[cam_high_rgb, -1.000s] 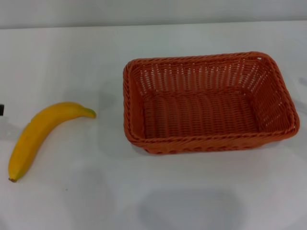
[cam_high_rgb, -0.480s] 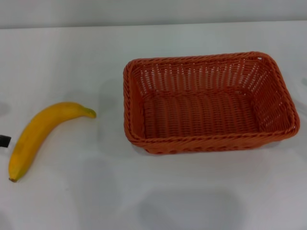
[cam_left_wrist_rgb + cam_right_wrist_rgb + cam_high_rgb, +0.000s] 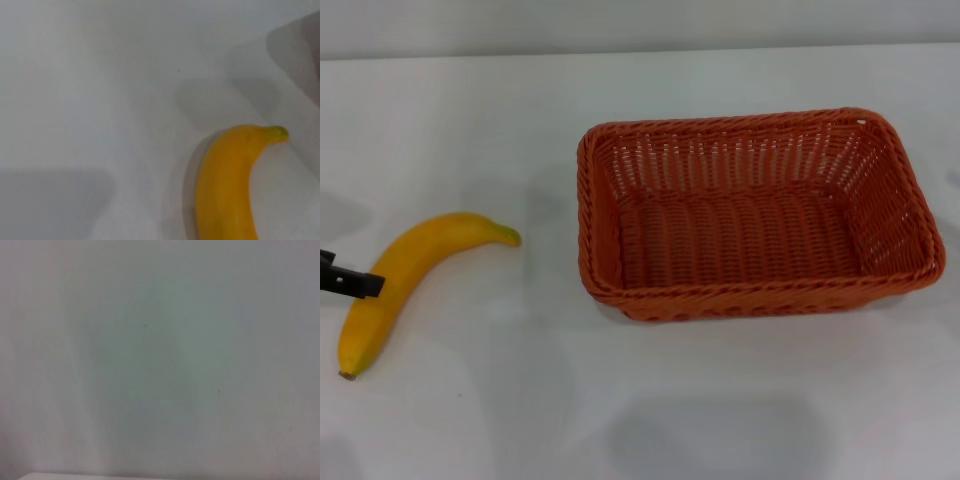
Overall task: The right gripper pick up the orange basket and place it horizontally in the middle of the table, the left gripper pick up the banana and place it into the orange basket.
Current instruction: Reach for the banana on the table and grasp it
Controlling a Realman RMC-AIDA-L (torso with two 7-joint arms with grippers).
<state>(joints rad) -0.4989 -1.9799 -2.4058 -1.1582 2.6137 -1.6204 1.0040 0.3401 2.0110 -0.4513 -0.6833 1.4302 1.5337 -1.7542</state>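
The orange basket [image 3: 755,212] rests lengthwise across the white table [image 3: 470,110], right of centre, with nothing in it. A yellow banana [image 3: 405,280] lies at the left, its green stem toward the basket; the left wrist view shows its stem half [image 3: 232,175]. My left gripper [image 3: 350,284] reaches in from the left edge as a black tip at the banana's left side, over its lower half. Only that one tip shows. The right gripper is out of view; its wrist view holds little but bare pale wall.
A pale wall runs along the table's far edge [image 3: 640,48]. Soft shadows fall on the table near the front and left.
The left gripper's black tip has come in from the left edge, lower and rightward, up to the banana's side. Banana and basket have not moved.
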